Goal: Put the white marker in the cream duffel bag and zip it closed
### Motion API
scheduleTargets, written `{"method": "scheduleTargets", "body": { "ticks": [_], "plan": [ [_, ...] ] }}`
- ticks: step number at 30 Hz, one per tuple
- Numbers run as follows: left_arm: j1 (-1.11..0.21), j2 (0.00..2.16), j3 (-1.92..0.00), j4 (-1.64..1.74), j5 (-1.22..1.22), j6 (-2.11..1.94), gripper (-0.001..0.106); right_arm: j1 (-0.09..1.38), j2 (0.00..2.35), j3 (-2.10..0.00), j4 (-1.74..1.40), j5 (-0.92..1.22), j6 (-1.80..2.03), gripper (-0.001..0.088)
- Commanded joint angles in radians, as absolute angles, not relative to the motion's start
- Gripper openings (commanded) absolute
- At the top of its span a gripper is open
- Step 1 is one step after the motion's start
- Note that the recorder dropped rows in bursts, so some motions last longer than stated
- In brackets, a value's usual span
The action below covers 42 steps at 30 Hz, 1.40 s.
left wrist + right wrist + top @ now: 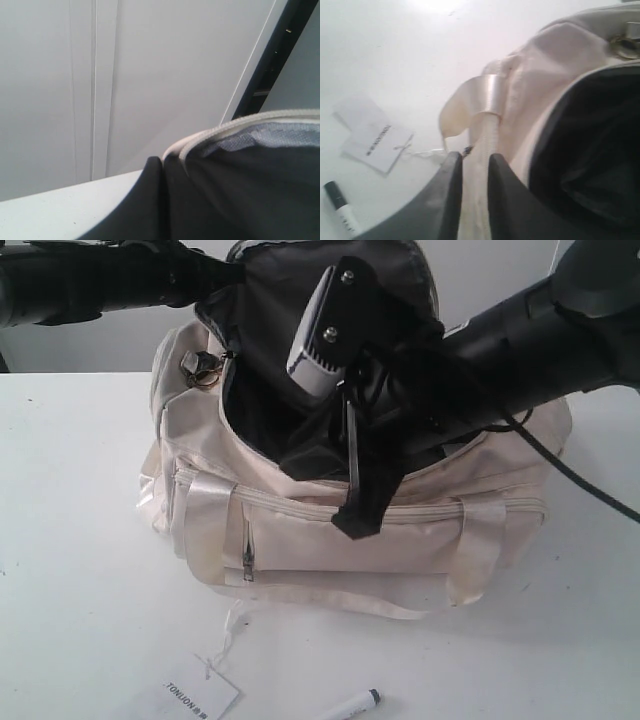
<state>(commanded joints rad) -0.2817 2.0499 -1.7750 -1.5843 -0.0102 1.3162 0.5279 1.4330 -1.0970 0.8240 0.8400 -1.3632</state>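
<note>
One white marker (350, 707) lies slantwise at the surface's (80, 540) front edge, nearest the right hand (474, 160) above the cream duffel bag (330, 550).

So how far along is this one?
Done: the cream duffel bag gapes open. In hand: the left hand pinches the edge of its lid. Remaining: the white marker lies on the table beside the paper tag, not picked up; zipping follows.
</note>
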Motion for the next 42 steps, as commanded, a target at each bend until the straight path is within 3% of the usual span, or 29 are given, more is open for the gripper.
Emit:
{"method": "scheduleTargets", "body": {
  "ticks": [2, 15, 19, 25, 33, 42],
  "plan": [
    [-0.282, 2.050, -1.775, -1.584, -0.010, 1.316, 0.000, 0.528, 1.433, -1.097, 0.818, 0.849, -1.363, 0.0001],
    [-0.282, 2.050, -1.775, -1.584, -0.010, 1.316, 0.000, 0.528, 1.435, -1.064, 0.738, 0.998, -1.504, 0.0001],
    [-0.282, 2.050, -1.775, -1.584, -0.010, 1.316, 0.000, 0.532, 1.435, -0.948, 0.700, 0.930, -1.646, 0.0093],
    [-0.282, 2.050, -1.775, -1.584, -0.010, 1.316, 0.000, 0.626, 1.465, -0.855, 0.595, 0.800, -1.663, 0.0106],
    [-0.282, 2.050, -1.775, -1.584, -0.010, 1.316, 0.000, 0.650, 1.548, -0.837, 0.560, 0.689, -1.663, 0.0225],
    [-0.282, 2.050, -1.775, -1.584, -0.010, 1.316, 0.000, 0.650, 1.635, -0.837, 0.537, 0.689, -1.664, 0.0242]
  ]
}}
